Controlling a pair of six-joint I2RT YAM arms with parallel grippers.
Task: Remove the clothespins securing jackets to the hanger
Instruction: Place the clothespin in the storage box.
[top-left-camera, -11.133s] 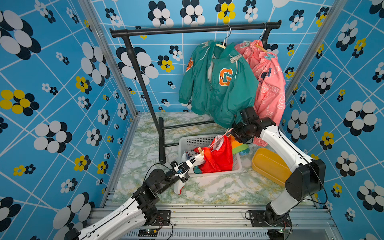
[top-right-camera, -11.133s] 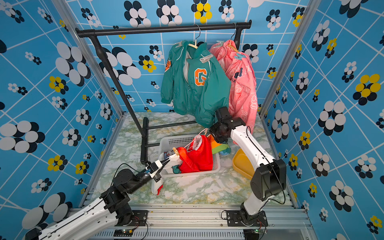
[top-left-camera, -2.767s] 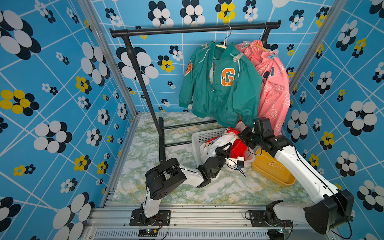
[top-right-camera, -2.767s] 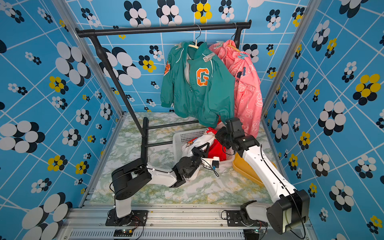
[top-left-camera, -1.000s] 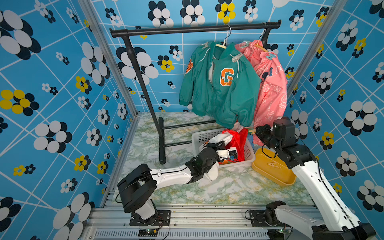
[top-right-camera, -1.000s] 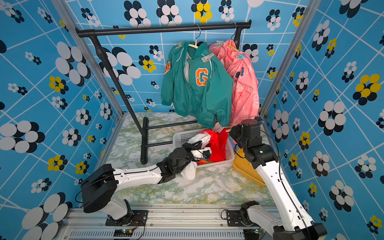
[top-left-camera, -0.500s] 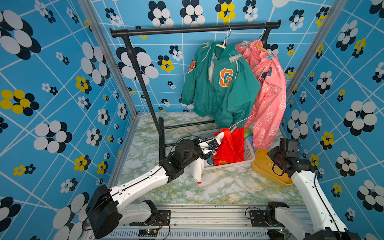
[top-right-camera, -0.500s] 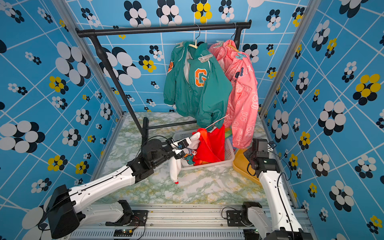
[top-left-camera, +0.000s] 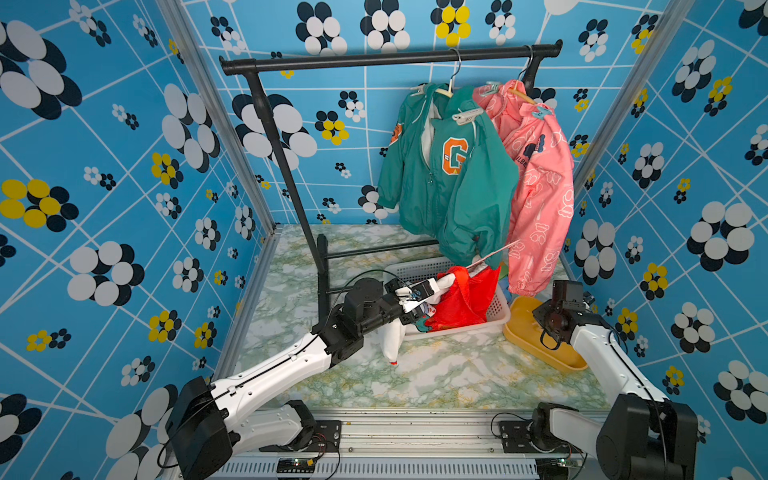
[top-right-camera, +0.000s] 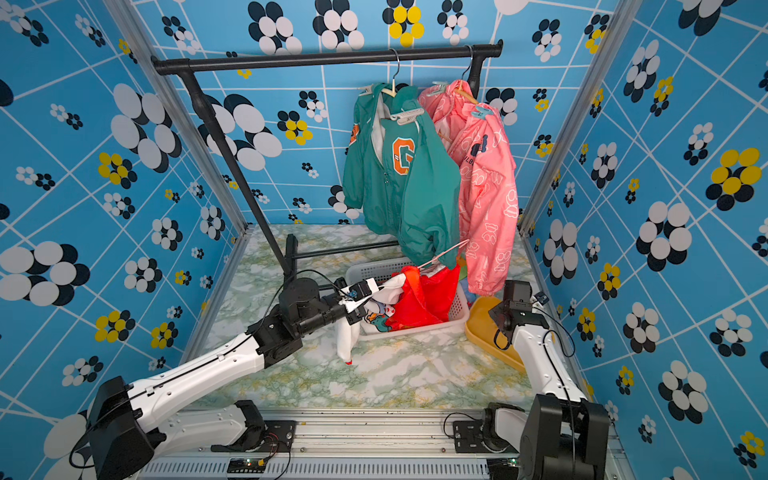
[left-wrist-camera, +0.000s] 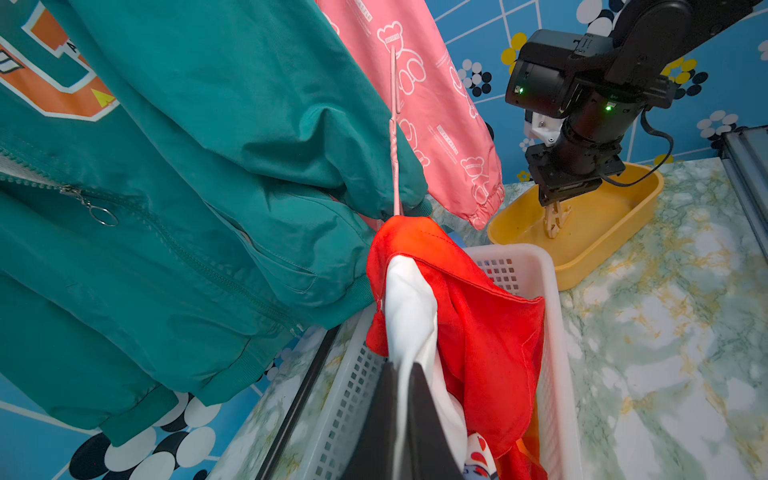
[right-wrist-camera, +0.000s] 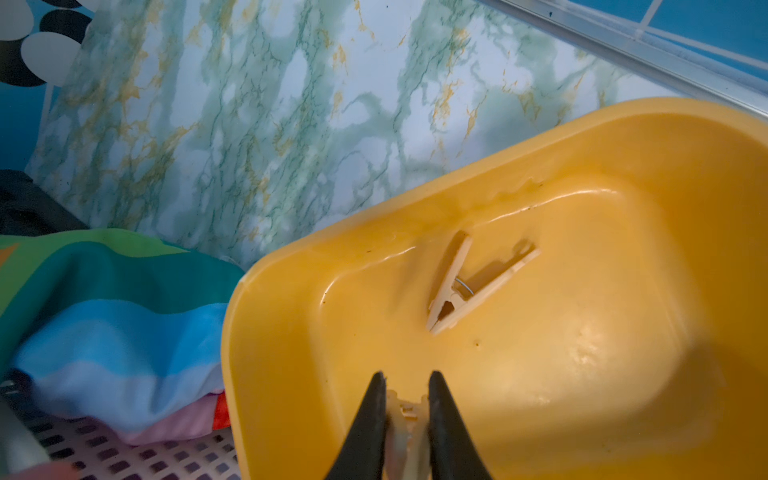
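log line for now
left gripper: shut on white cloth | right gripper: tan clothespin held over yellow tray | tray: one loose clothespin | green jacket, pink jacket: hanging, pinned

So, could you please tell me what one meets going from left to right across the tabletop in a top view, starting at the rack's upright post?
black rack post → left pincer → red jacket → yellow tray
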